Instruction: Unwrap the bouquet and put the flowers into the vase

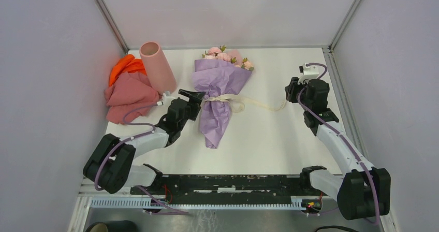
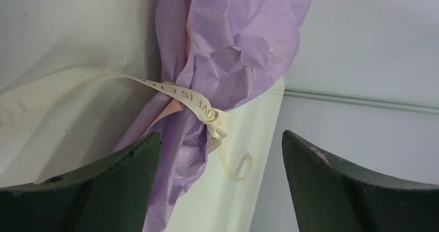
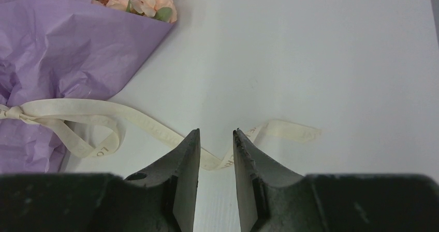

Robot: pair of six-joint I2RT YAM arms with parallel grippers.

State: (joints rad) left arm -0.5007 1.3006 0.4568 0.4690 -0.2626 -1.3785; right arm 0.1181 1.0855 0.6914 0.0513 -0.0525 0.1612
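Top external: our left gripper gapes beside the bouquet; right gripper jaws slightly parted above the table.

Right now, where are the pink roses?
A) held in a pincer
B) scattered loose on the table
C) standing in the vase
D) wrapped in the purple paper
D: the roses poke out of the purple paper, which the ribbon ties; the vase holds none.
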